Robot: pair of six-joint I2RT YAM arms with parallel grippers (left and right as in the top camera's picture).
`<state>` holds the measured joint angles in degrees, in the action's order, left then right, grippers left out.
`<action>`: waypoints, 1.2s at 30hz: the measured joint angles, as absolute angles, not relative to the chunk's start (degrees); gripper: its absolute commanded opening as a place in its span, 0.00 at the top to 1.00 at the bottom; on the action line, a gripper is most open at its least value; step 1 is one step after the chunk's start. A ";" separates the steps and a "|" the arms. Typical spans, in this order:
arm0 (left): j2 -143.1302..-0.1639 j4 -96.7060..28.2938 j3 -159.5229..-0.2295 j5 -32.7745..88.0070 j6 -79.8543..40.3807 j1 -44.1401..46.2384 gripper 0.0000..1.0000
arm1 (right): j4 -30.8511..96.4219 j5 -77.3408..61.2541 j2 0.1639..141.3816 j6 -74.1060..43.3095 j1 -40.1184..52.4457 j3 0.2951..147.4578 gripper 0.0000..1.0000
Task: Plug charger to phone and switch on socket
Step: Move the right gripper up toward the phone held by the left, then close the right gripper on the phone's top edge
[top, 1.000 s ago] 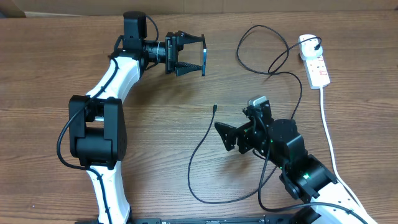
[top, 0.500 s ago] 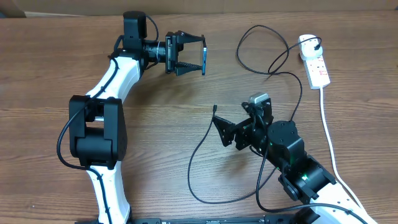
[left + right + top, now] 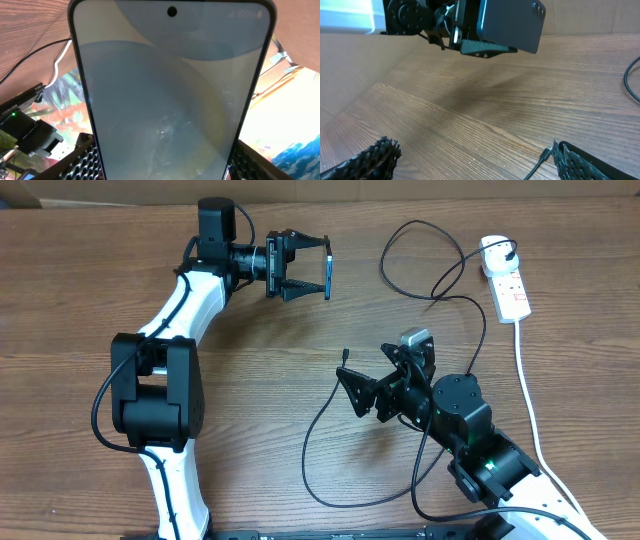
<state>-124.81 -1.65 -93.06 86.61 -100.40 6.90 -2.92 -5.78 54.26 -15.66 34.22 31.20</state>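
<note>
Black charger cable (image 3: 304,458) lies in loose loops on the wooden table (image 3: 80,300). Its connector tip (image 3: 345,354) rests on the wood just beside the right gripper (image 3: 360,393), whose jaws stand wide apart and empty. The cable's other end runs to the white power strip (image 3: 512,295) at far right; the plug (image 3: 508,250) seems seated there, though it is too small to confirm. Phone (image 3: 329,277) is raised off the table, clamped in the left gripper (image 3: 322,270), well apart from the tip.
</note>
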 measured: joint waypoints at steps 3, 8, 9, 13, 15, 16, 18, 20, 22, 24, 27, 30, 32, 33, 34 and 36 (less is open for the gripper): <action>-124.81 -1.65 -93.06 86.61 -100.40 6.90 0.42 | -3.81 -5.78 54.48 -15.88 34.24 31.20 0.00; -124.81 -1.65 -93.06 86.59 -100.40 6.90 0.43 | -8.47 -5.72 56.80 -15.99 34.22 31.22 0.00; -124.79 -1.65 -93.06 86.61 -100.40 6.90 0.42 | -9.80 -5.63 57.54 -16.03 34.24 31.31 0.00; -124.81 -1.65 -93.06 86.61 -100.40 6.92 0.42 | -10.17 -4.32 60.84 -16.08 34.22 33.58 0.00; -124.81 -1.63 -93.06 86.61 -100.40 6.92 0.43 | -7.53 -3.60 63.44 -16.10 34.24 36.62 0.00; -124.79 -1.63 -93.06 86.59 -100.40 6.90 0.43 | -5.43 -3.33 64.90 -16.10 34.24 38.81 0.00; -124.81 -1.21 -93.06 86.54 -100.38 6.92 0.43 | -1.63 -2.92 68.03 -16.08 34.22 43.53 0.00; -124.81 -1.04 -93.06 86.54 -100.40 6.92 0.43 | 2.63 -2.48 71.59 -15.75 34.22 49.25 0.00; -124.81 -0.93 -93.06 86.43 -100.40 6.94 0.43 | 6.00 -1.48 74.83 -15.51 34.22 54.63 0.00; -124.81 -0.91 -93.06 86.13 -100.40 7.03 0.43 | 9.85 0.03 77.76 -15.27 34.22 59.61 0.00; -124.81 -0.84 -93.06 85.78 -100.40 7.33 0.43 | 12.53 1.87 81.32 -15.09 34.22 65.10 0.00; -124.81 -0.82 -93.06 85.45 -100.40 7.81 0.43 | 11.31 2.81 83.46 -14.96 34.24 67.35 0.00; -124.81 -0.82 -93.06 85.38 -100.40 8.21 0.43 | 10.41 3.55 84.36 -14.98 34.24 67.61 0.00; -124.81 -0.84 -93.06 85.25 -100.40 8.34 0.43 | 10.39 4.01 84.64 -14.96 34.24 67.61 0.00; -124.81 -0.84 -93.06 85.23 -100.40 8.58 0.43 | 10.39 4.95 85.12 -14.98 34.28 67.61 0.00; -124.81 -0.82 -93.06 85.06 -100.40 8.67 0.43 | 10.39 7.07 86.02 -14.98 34.39 67.61 0.00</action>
<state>-124.81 -0.82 -93.06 85.06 -100.40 8.67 10.39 7.07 86.02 -14.98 34.39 67.61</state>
